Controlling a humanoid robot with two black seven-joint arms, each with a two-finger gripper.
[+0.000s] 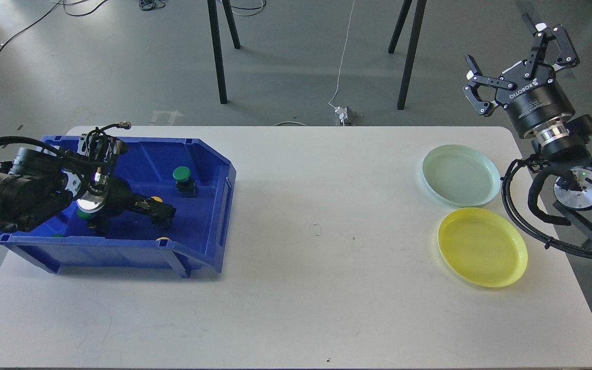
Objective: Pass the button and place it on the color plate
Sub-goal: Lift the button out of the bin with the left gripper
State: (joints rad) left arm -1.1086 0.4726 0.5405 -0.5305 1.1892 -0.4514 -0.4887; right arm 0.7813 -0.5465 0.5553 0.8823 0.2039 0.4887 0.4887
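Two plates, pale green (460,174) and yellow (482,246), sat on the desk's (301,257) right side, right claw (519,61) hung released above them, left claw (160,213) reached inside the blue bin (208,169), grip impossible to tell, green button (183,177) nearby.

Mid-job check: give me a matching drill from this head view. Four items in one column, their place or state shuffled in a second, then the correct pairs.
Column 1:
1. left gripper
2. right gripper
3. green button
4. yellow plate

Column 2:
A. raised off the table's right end, fingers spread open
B. upright in the blue bin, untouched
C. down inside the bin
D. nearer the robot than the pale green plate

Pairs: 1-C, 2-A, 3-B, 4-D
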